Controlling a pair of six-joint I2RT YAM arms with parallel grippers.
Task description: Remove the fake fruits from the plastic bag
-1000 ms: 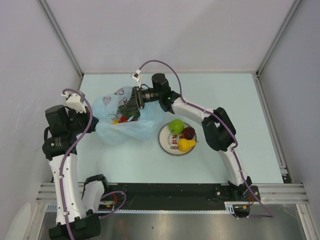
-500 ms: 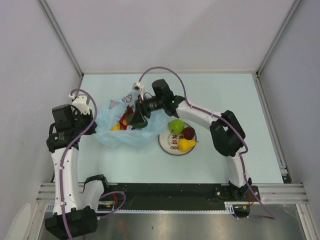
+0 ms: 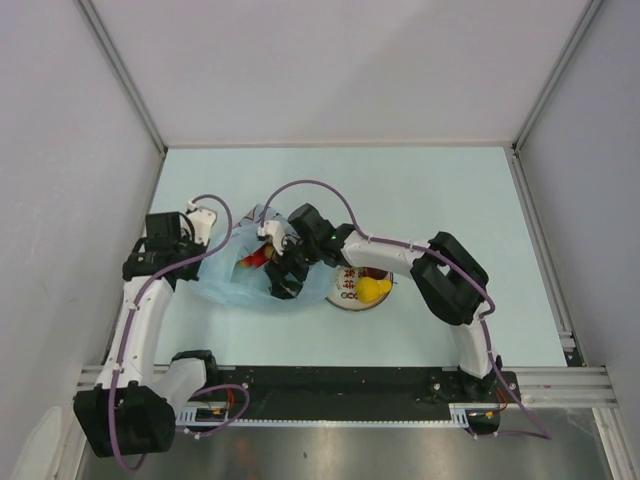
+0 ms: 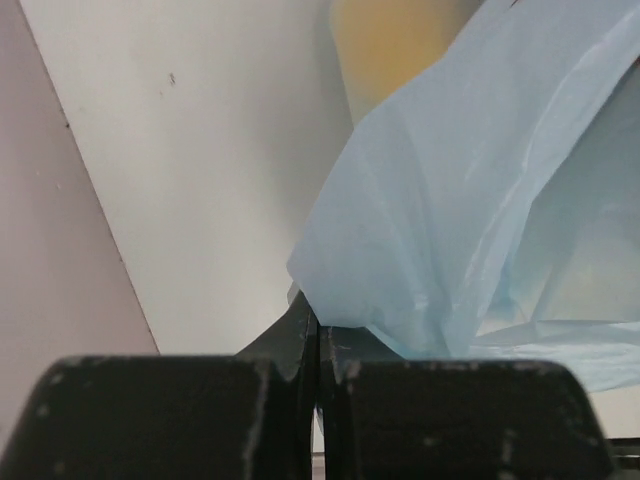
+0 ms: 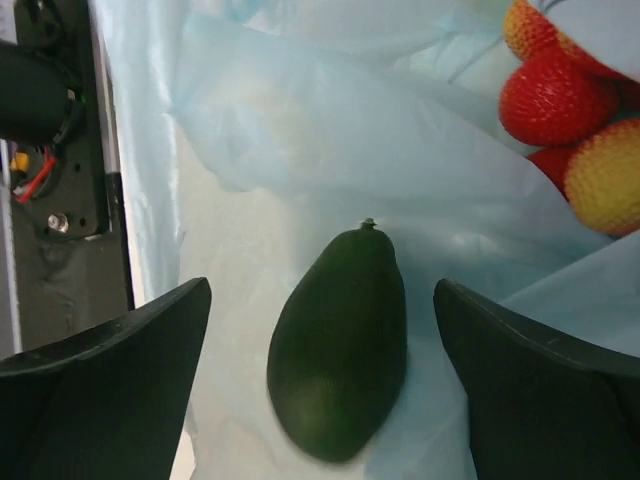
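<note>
A: Left end effector [image 4: 316,345] pinched shut on the flimsy, crinkly edge of the plastic bag [image 4: 480,200].

B: Right end effector [image 5: 322,305] gapes wide inside the bag, straddling the dark green fruit [image 5: 340,360]: light, rigid, probably slick. Squeeze across its fat middle.

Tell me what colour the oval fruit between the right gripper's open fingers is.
Dark green; the fruit shows best in the right wrist view.
</note>
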